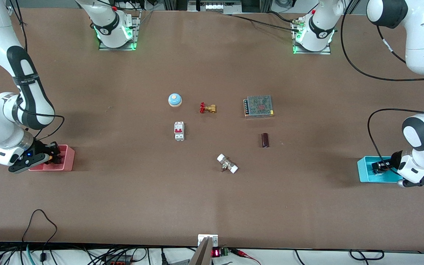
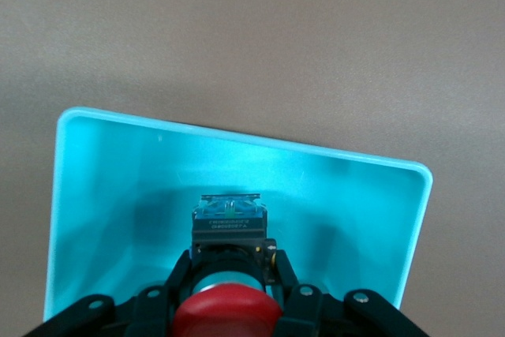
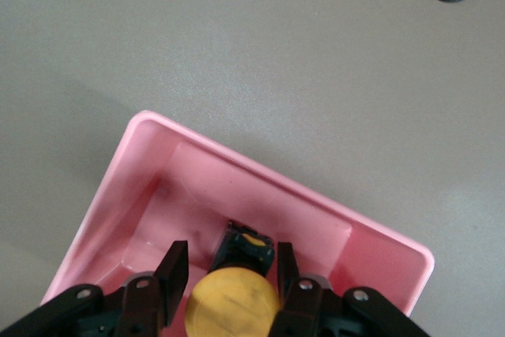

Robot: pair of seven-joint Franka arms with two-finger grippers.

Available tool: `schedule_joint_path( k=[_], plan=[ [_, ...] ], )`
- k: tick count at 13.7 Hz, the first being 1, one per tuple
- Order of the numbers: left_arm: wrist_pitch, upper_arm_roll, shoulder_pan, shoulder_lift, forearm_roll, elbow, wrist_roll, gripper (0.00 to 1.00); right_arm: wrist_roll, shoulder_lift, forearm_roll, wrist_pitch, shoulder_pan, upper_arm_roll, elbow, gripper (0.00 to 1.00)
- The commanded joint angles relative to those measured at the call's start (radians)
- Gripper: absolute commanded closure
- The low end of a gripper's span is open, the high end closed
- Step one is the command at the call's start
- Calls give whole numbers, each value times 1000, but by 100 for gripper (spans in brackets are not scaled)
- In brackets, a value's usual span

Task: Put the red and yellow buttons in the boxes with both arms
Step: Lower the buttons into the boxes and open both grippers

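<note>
My left gripper (image 1: 379, 166) reaches down into the cyan-blue box (image 1: 366, 173) at the left arm's end of the table. In the left wrist view its fingers (image 2: 278, 267) stand open around the black body of the red button (image 2: 227, 315), inside the cyan box (image 2: 237, 136). My right gripper (image 1: 54, 156) is in the pink-red box (image 1: 67, 159) at the right arm's end. In the right wrist view its fingers (image 3: 175, 267) stand open on either side of the yellow button (image 3: 233, 305), which lies in the pink box (image 3: 276, 184).
In the middle of the table lie a blue dome, a brass valve with a red handle (image 1: 208, 108), a white circuit breaker (image 1: 179, 131), a metal power supply (image 1: 258, 106), a dark cylinder (image 1: 265, 140) and a white-capped fitting (image 1: 227, 164).
</note>
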Motion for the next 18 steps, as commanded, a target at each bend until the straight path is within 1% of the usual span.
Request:
schedule_joint_path(
  k=[1,2,3,4,5,7,9,11,13,15,16,18],
  plan=[
    [-14,-9,7,18,-20,36,29,17,-8,2,14,10,-16,15,-1,28],
    [-16,-9,9,16,-20,36,29,2,-8,1,16,10,-16,15,-1,15],
    [-16,-8,9,7,-19,36,31,0,-8,-10,16,4,-15,15,-1,4],
    [-17,-9,7,-5,-19,36,29,0,-7,-33,16,-4,-13,17,-1,0],
    [-20,-9,9,-20,-19,34,29,0,-7,-68,16,-35,-12,17,-2,0],
    [-31,-9,1,-86,-17,8,29,0,-4,-155,16,-162,-10,17,-2,0],
    [-91,-9,-39,-193,-17,-38,28,0,3,-264,16,-292,-4,17,-2,0],
    [-179,-8,-97,-293,-8,-48,15,0,51,-396,16,-441,22,23,-2,0],
    [-242,-2,-155,-370,-3,-50,-32,0,256,-508,4,-550,112,23,-2,0],
    [-321,-1,-178,-441,16,-50,-110,0,543,-589,-2,-634,194,26,-2,0],
    [-345,-1,-203,-470,36,-50,-118,0,619,-625,-1,-683,215,32,-1,0],
    [-384,-9,-221,-534,75,-67,-184,0,630,-674,-1,-751,220,58,1,0]
  ],
)
